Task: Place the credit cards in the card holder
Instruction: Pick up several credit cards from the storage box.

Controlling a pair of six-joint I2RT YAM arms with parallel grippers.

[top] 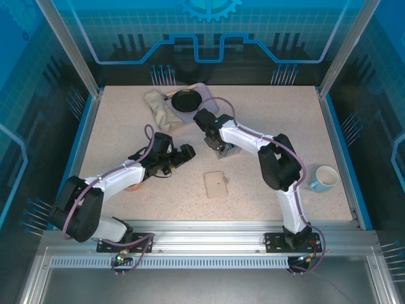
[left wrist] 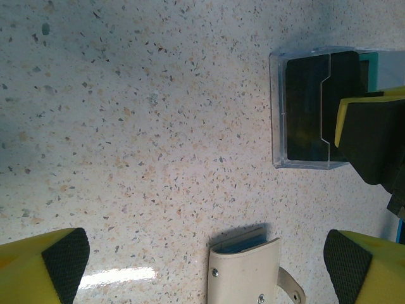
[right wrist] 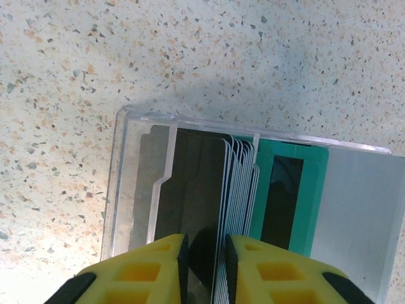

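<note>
The credit cards (right wrist: 237, 190) stand on edge between the right jaws, set close with grip unclear; the left jaws gape near the card holder (left wrist: 247, 272).

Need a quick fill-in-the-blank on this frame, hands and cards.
1. The left hand is wide ___, holding nothing.
2. The right hand straddles a dark ___ standing in the clear tray.
3. The card holder lies ___ the left arm and right arm.
Missing: open; card; between.
</note>
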